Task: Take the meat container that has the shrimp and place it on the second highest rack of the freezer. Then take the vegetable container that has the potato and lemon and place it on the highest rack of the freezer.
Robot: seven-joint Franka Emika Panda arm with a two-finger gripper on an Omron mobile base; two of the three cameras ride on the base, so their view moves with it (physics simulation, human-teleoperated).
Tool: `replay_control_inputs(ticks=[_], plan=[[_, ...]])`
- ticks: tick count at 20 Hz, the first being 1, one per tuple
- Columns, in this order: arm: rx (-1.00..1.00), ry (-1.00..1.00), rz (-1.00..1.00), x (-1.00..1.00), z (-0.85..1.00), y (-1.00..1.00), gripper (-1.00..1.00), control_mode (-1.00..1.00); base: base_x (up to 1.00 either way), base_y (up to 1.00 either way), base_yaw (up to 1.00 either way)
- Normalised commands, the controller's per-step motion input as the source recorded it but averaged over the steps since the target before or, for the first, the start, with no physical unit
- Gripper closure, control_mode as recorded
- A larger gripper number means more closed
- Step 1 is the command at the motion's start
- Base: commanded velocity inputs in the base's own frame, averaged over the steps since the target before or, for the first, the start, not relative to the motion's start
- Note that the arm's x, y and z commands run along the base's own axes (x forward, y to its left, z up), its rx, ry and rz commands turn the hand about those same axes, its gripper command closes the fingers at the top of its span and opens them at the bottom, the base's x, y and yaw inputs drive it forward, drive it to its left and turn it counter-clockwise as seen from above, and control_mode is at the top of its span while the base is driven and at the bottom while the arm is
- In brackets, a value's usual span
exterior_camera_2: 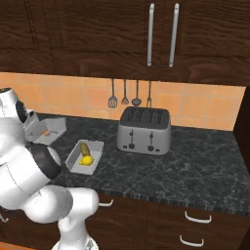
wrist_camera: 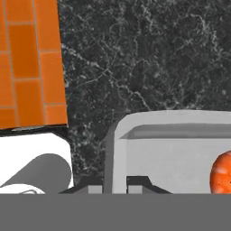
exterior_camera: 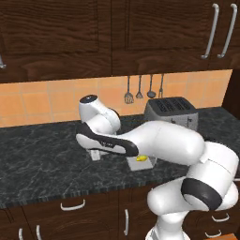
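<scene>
Gripper [wrist_camera: 114, 184] clamped on the near-side wall of the meat container [wrist_camera: 171, 153], dark tips straddling its grey rim. Shrimp [wrist_camera: 222, 173] inside, at the right edge of the hand view. Container resting on the black marble counter [exterior_camera_2: 195, 166], near the orange tiled wall. Just right of it, vegetable container [exterior_camera_2: 84, 156] with potato [exterior_camera_2: 85, 148] and lemon [exterior_camera_2: 87, 160]. Further right, toaster [exterior_camera_2: 144, 130] under hanging utensils [exterior_camera_2: 130, 95].
</scene>
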Motion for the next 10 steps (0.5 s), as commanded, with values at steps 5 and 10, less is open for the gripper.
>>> replay_control_inputs(ticks=[5,10], plan=[[0.05,0.00,0.01,-0.49,0.31,-0.94,1.00,-1.00,0.00,0.00,0.00],[0.06,0.00,0.00,-0.35,0.32,-0.83,1.00,-1.00,0.00,0.00,0.00]])
